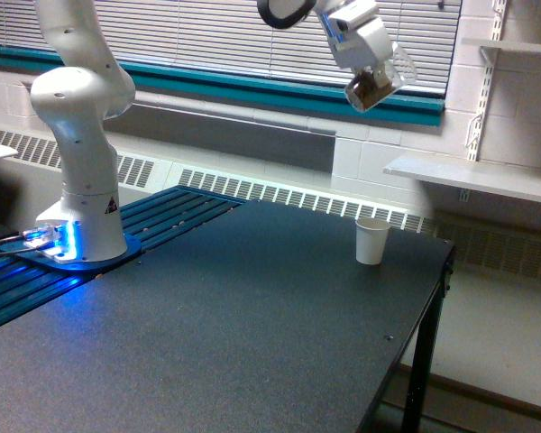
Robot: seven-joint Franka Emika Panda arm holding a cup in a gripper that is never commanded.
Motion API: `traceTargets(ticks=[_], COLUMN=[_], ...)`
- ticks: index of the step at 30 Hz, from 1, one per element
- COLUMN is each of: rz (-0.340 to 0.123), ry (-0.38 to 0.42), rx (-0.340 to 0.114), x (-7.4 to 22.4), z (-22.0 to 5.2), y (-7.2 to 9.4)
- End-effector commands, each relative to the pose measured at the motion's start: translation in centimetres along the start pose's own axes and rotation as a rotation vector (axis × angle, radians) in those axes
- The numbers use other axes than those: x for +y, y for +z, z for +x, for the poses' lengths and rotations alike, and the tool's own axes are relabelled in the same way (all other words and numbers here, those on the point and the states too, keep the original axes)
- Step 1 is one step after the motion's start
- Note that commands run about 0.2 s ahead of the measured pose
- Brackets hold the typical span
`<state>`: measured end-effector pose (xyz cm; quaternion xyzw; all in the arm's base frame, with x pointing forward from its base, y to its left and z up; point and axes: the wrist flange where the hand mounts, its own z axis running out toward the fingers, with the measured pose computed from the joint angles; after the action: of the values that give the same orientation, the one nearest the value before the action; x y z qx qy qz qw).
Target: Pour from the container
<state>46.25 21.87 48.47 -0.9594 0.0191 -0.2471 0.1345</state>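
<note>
1. Note the dark, matte table; it stands before a white block wall with closed blinds, a teal sill and a radiator grille.
2. Note two white shelves at the exterior view's right.
3. Count one white paper cup, upright near the table's far edge.
4. Count one container, tilted, with brown granules inside, high above the cup.
5. Observe one gripper, clamped around the container.
</note>
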Motion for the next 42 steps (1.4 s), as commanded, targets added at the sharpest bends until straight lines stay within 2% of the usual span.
traceTargets(ticks=[1, 15, 28, 42], rz=[-0.022, -0.066, -0.092, -0.155], ry=[-0.026, -0.044, -0.024, 0.011], rx=[-0.023, -0.085, -0.134, -0.166], x=[0.4, 1.2, 1.8, 3.1], z=[-0.5, -2.9, -4.7, -5.2], y=[1.6, 5.4, 7.7, 10.3])
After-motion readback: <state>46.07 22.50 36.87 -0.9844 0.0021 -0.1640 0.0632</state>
